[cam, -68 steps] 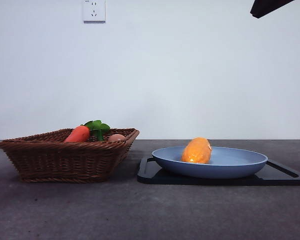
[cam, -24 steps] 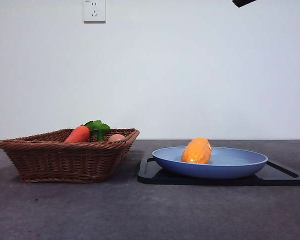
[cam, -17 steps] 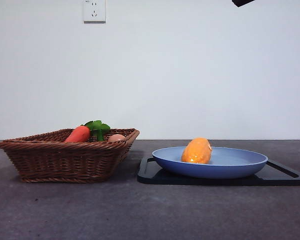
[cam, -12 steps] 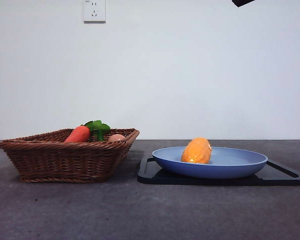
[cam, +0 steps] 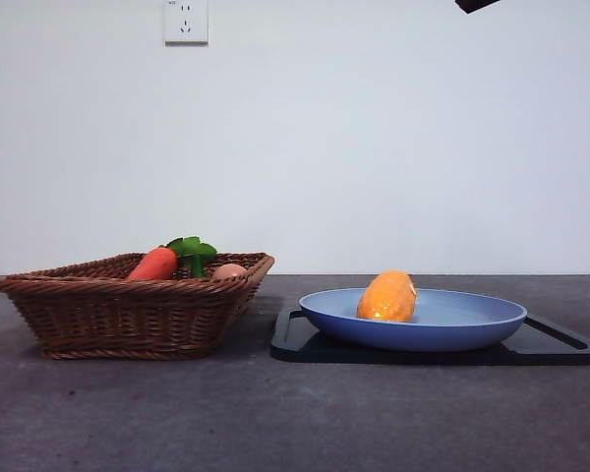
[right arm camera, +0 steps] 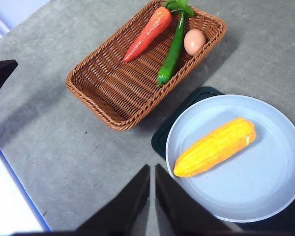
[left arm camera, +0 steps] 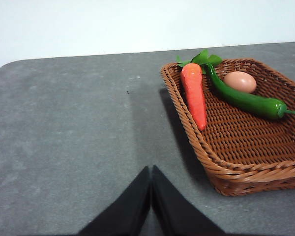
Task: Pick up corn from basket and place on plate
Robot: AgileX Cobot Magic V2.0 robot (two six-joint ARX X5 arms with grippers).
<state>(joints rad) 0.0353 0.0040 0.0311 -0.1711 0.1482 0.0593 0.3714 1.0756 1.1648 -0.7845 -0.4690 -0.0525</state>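
Yellow-orange corn (right arm camera: 215,147) lies on its side inside the light-blue plate (right arm camera: 273,196), resting on plate floor, long axis diagonal in right wrist view. Front view shows the cob (cam: 386,296) end-on toward plate's left half, below no gripper. Plate (cam: 472,324) sits on a flat black tray (cam: 560,346); tray edge also seen by right wrist cam (right arm camera: 160,140) just beside the basket.

Wicker basket (cam: 128,315) stands on the grey desk (cam: 275,423) left of tray, near but apart from it. Contents per right wrist view: carrot (right arm camera: 148,33) w/ green leaves, green chili pepper (right arm camera: 171,54) alongside it, pale egg (right arm camera: 194,42) just beside pepper, all toward one end of basket (right arm camera: 98,93). Left wrist view confirms: carrot (left arm camera: 194,96) along basket wall, pepper (left arm camera: 246,101) crossing the floor, egg (left arm camera: 240,81) touching or nearly touching pepper; basket rim (left arm camera: 196,142) intact.

Right gripper (right arm camera: 151,184): held high above desk, looking down on the gap between basket and plate. Jaws closed together, only a thin slit between them, nothing gripped. No contact w/ corn.

Left gripper (left arm camera: 151,184): over bare desk (left arm camera: 64,137) beside basket, outside its rim. Jaws pressed together, nothing gripped.

Front view: one black arm tip (cam: 475,5) at top edge, right of centre; cannot tell which arm. Wall socket (cam: 185,21) on white wall behind.
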